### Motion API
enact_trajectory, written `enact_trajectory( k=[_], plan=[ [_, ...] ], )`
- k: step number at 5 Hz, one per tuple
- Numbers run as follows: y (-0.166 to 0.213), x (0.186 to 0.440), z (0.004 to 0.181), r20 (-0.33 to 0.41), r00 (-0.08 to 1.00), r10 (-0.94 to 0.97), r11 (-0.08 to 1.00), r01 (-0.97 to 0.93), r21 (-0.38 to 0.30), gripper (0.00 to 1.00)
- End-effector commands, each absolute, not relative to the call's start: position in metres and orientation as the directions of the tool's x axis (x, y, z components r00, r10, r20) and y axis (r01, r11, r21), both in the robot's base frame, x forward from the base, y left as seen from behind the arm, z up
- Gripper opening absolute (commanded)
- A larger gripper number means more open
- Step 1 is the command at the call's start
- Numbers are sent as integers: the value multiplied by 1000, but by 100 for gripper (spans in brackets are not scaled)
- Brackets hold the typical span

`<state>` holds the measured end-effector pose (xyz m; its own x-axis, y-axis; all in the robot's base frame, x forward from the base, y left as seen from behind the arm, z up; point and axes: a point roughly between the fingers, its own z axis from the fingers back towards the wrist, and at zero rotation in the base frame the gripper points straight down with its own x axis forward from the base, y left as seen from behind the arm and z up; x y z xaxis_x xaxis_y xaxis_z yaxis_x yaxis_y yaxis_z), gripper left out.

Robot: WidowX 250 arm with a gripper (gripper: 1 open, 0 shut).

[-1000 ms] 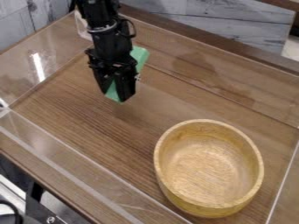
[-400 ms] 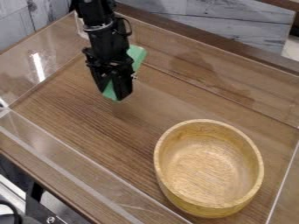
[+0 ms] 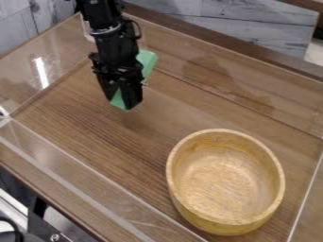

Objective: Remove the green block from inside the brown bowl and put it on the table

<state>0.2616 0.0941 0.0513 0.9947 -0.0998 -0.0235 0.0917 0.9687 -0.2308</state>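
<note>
The green block is clamped between the black fingers of my gripper, which is shut on it and points steeply down at the table in the upper left. Part of the block sticks out to the right behind the fingers and a green tip shows at the bottom between them. Whether its lower end touches the wood cannot be told. The brown bowl sits at the lower right, well apart from the gripper, with nothing inside it.
Low clear plastic walls edge the tabletop on the left and front. A pale stone-patterned wall rises behind the table.
</note>
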Motion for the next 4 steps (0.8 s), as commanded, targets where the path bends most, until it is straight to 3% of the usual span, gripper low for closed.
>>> enact_trajectory(
  k=[1,4],
  plan=[
    [103,273,65,31,996,-90,974,94,-206,0],
    [103,271,65,33,994,-101,970,106,-217,0]
  ],
)
